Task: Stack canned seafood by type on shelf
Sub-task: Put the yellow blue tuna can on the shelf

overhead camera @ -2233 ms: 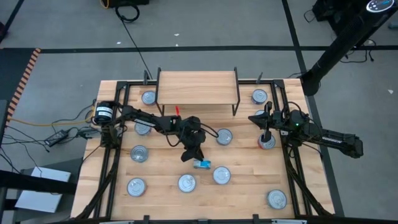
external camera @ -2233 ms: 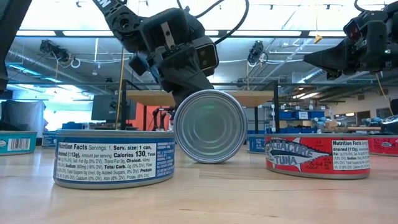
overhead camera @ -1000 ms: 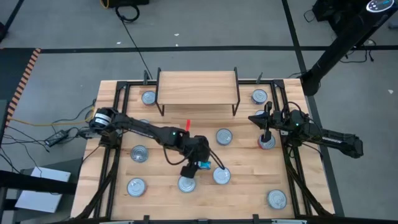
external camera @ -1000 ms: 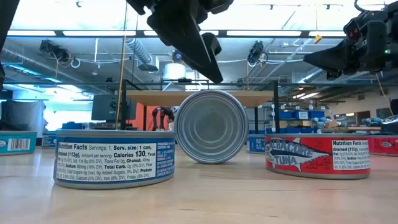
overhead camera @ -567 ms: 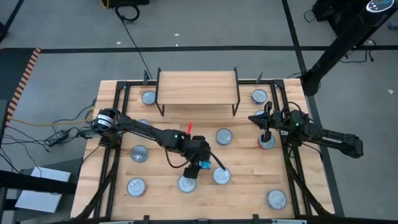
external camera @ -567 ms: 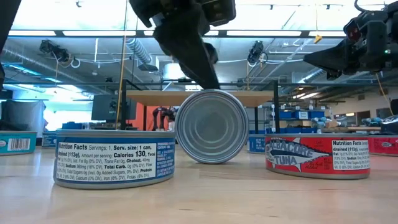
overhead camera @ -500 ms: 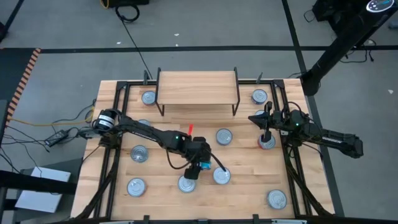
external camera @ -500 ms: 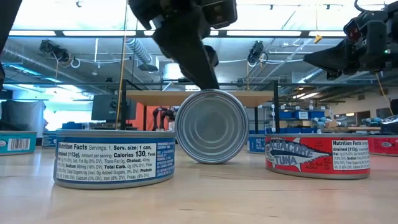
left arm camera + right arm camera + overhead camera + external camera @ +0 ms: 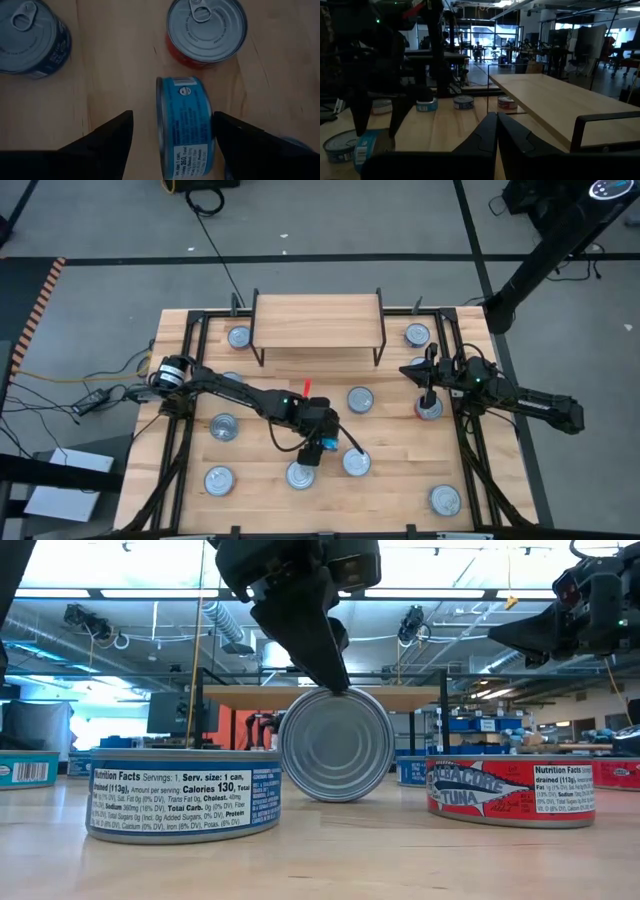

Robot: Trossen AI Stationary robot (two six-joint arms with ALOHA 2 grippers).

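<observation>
We see the left arm stretched across the surface (image 9: pixel 400 465), its pincer (image 9: pixel 172 131) pointing down with fingers spread wide on either side of a teal can (image 9: pixel 186 125) lying on its edge, one finger touching it. The right pincer (image 9: pixel 497 131) hangs closed over a red can (image 9: pixel 429 408), well clear of the shelf (image 9: pixel 317 319).

Left hand (image 9: pixel 335 680) touching on-edge tin (image 9: pixel 337 744).

Place: lab/workshop | Evidence: ceiling ducts (image 9: pixel 215 625), strip lights (image 9: pixel 420 593), background desks (image 9: pixel 535 52), floor cables (image 9: pixel 205 200)
</observation>
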